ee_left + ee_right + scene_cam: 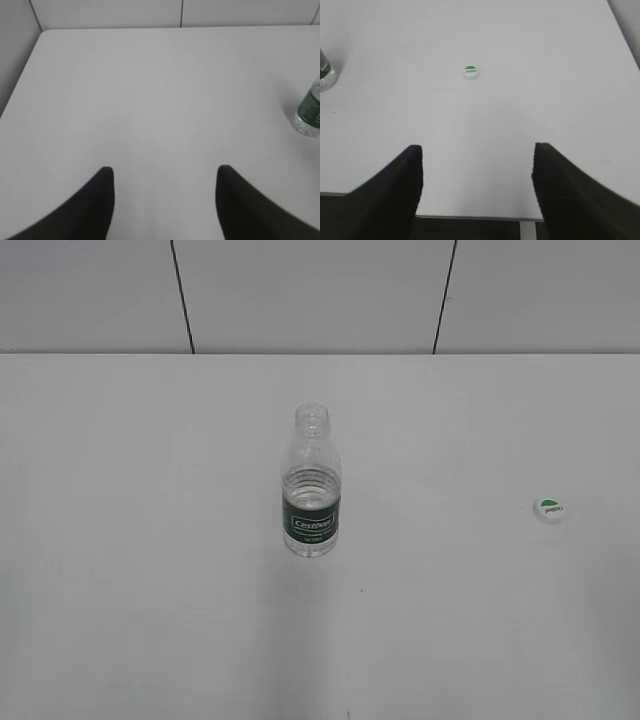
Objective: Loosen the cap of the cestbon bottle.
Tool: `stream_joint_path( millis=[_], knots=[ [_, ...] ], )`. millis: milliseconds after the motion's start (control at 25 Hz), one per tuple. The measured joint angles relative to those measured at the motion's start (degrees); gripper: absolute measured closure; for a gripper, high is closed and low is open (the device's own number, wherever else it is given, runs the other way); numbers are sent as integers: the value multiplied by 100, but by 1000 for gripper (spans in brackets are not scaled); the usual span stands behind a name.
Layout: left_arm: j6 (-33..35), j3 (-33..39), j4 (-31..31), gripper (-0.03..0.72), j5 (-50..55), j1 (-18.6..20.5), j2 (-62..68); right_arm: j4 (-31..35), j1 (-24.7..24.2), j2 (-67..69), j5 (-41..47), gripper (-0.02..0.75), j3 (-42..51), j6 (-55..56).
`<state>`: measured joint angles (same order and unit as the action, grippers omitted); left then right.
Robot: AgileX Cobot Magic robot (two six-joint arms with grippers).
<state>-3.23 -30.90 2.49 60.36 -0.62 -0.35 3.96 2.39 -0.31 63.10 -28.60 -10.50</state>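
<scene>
The Cestbon bottle (312, 483) stands upright in the middle of the white table, clear with a dark green label, its threaded neck bare. Its base shows at the right edge of the left wrist view (309, 111) and at the left edge of the right wrist view (325, 75). The cap (549, 508), white with a green half, lies flat on the table far to the bottle's right; it also shows in the right wrist view (470, 72). My left gripper (163, 172) is open and empty, well left of the bottle. My right gripper (477, 150) is open and empty over the table's front edge, short of the cap.
The white table (150, 540) ends at a grey panelled wall (300, 290) at the back. Its left edge and rounded corner show in the left wrist view (35, 45). Its front edge shows in the right wrist view (470, 217). Neither arm shows in the exterior view.
</scene>
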Motion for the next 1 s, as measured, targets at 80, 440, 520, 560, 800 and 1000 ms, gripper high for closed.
stream_joint_path(
  millis=[80,440,520,560,800,1000],
  knots=[
    [5,0,0,314,-5,44,0,-21,0,0,0,209,0,101],
    [5,0,0,336,-5,62,0,-285,5,0,-5,209,0,219],
    [5,0,0,337,-5,60,0,-292,5,0,-5,209,0,225],
    [5,0,0,338,-5,60,0,-292,5,0,-5,209,0,225],
    [5,0,0,351,-9,60,0,-304,-67,0,-10,209,0,229],
    [5,0,0,363,-9,60,0,-306,-167,0,-10,209,0,229]
  ],
)
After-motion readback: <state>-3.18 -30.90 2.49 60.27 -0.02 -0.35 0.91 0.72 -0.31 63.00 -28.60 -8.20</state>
